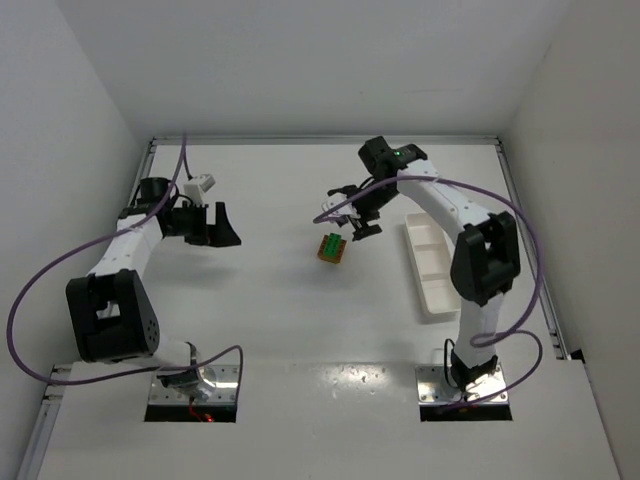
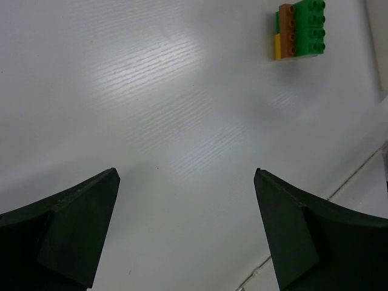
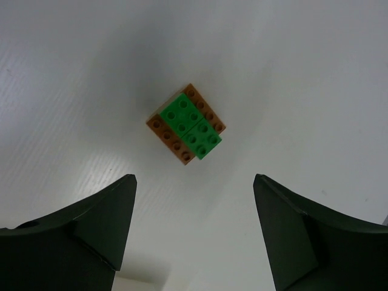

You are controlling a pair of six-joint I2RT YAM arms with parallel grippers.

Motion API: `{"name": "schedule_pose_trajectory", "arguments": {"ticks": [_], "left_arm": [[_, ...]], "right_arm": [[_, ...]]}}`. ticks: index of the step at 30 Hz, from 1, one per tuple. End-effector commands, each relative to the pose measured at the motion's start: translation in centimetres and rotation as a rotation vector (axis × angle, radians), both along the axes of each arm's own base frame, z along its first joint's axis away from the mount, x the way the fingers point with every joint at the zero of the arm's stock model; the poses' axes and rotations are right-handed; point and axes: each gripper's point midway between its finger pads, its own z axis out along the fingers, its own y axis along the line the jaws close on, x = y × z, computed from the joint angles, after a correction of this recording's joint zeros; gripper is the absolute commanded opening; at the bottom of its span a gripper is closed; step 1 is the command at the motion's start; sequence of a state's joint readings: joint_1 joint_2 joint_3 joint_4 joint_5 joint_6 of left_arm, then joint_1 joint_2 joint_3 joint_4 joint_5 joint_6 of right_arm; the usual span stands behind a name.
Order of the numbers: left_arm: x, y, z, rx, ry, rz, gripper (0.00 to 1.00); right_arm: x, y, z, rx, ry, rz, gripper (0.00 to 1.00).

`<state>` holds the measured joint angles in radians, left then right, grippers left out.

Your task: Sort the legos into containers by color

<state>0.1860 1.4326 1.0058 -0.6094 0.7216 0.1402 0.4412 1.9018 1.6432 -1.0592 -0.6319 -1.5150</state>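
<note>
White tabletop (image 1: 280,320) enclosed by plain white walls (image 1: 300,60) at the back and on both sides; a thin metal rail (image 1: 320,138) runs along the table's far edge. The surface is matte with a fine linear grain, and it carries soft glare in the left wrist view. The legos (image 1: 332,248) lie on the open table as one small stacked block, green bricks on top of brown, with a yellow-orange edge visible from the left wrist (image 2: 298,30). The block sits near the middle of the table, to the left of the containers (image 1: 430,265), a long white three-compartment tray lying near the right arm, and it is clearly apart from that tray. The right gripper (image 1: 350,213) hangs just beyond the block with its jaws spread wide and holds nothing; its wrist camera shows the block (image 3: 186,124) beyond its parted fingertips (image 3: 194,179). The left gripper (image 1: 222,228) stands well apart at the table's left side, its jaws likewise wide apart and unoccupied (image 2: 185,176). Purple cables (image 1: 30,300) loop from both arms.
</note>
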Motion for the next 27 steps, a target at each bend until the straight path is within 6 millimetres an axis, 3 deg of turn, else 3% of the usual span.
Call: {"name": "schedule_pose_trajectory", "arguments": {"ticks": [1,2,5,13,27], "left_arm": [[0.0,-0.6,1.8,-0.096,-0.031,-0.075,1.00],[0.2,-0.3,1.9,-0.106,-0.026,-0.065,1.00],[0.8,0.7,2.3,-0.100,-0.037,-0.047,1.00],[0.8,1.7,2.5,-0.097,-0.048,-0.016,1.00],[0.2,2.0,2.0,-0.084,-0.035,0.002,1.00]], "right_arm": [[-2.5,1.9,1.3,0.067,0.032,0.277,0.78],[-2.2,2.2,0.2,0.071,0.047,0.311,0.78],[-2.2,2.9,0.2,0.084,0.009,0.392,0.72],[-3.6,1.6,-4.2,0.040,-0.006,0.559,0.67],[-1.3,3.2,-6.2,0.039,-0.004,0.568,0.67]]}}
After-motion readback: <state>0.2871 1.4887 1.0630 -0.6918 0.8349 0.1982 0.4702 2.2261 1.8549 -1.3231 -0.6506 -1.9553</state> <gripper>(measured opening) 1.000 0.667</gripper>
